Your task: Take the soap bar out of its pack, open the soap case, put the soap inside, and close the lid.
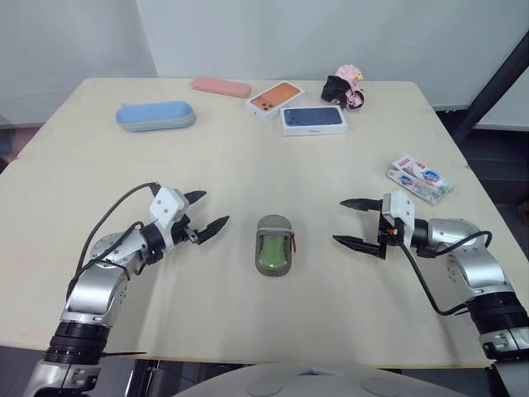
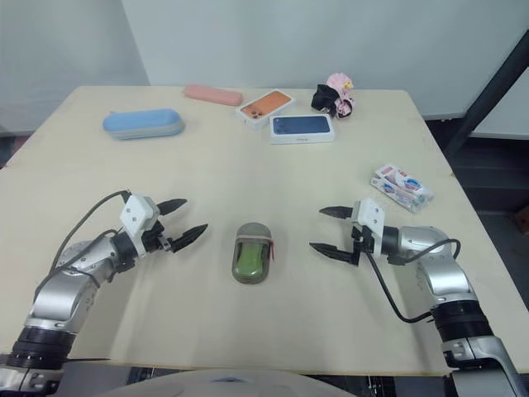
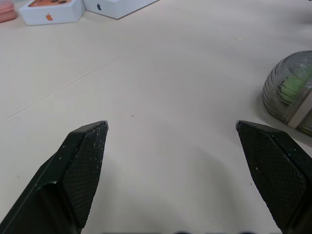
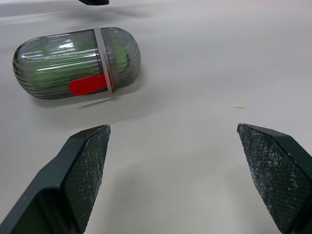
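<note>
- Soap case (image 1: 274, 245): lies flat on the tabletop (image 1: 248, 165) between the two grippers, touching neither. Lid down, pale band around the body, red tab on one side. A green mass shows through the ribbed translucent shell.
- Left gripper (image 1: 213, 208): just above the tabletop, beside the case; fingers (image 3: 83, 165) spread wide, holding nothing.
- Right gripper (image 1: 338, 221): on the opposite side of the case; fingers (image 4: 83, 168) spread wide, holding nothing.
- Soap pack (image 1: 419, 179): near the tabletop's right edge, well apart from the case.
</note>
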You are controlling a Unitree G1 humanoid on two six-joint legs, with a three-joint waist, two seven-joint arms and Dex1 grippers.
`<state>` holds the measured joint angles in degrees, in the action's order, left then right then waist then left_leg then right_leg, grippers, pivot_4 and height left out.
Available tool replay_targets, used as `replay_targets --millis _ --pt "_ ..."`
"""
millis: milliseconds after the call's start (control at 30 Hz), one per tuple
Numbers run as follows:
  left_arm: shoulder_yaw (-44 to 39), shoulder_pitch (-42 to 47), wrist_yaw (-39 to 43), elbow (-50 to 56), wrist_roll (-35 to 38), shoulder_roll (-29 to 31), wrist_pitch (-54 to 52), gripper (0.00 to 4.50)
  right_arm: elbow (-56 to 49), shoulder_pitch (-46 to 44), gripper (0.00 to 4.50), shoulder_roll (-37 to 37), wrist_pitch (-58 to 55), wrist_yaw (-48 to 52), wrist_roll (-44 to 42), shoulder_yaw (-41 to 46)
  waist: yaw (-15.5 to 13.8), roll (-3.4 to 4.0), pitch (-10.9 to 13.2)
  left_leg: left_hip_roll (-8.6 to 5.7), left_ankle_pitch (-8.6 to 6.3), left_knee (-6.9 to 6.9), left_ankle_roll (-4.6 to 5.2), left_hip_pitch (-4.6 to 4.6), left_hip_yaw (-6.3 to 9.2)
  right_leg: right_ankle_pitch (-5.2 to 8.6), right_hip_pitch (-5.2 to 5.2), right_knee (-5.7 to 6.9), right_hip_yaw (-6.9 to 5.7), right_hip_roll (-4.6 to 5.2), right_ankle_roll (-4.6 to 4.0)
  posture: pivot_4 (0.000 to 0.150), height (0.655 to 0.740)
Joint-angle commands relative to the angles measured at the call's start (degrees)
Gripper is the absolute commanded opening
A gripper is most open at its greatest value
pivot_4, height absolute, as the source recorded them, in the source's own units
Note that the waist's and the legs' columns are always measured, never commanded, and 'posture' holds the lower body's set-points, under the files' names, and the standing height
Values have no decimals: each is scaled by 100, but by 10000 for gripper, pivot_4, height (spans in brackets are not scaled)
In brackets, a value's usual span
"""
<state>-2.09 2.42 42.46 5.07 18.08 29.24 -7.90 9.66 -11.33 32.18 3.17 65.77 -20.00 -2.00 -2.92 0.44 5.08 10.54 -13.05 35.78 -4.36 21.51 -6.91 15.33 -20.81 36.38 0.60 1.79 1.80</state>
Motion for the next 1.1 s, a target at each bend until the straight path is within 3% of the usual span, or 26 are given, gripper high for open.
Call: replay_targets --millis 33,1100 --pt "-146 -186 -467 122 -125 -260 113 44853 -37 146 45000 -237 296 -497 116 199 18 -1 5 0 0 -3 0 1 -3 0 0 -1 3 0 0 1500 7400" --pt "-53 -359 -385 186 -231 -158 -134 44853 -414 221 45000 -393 -427 -735 -133 195 11 -11 40 1 5 -19 -10 -7 -2 0 -3 -10 2 1 0 1500 7400"
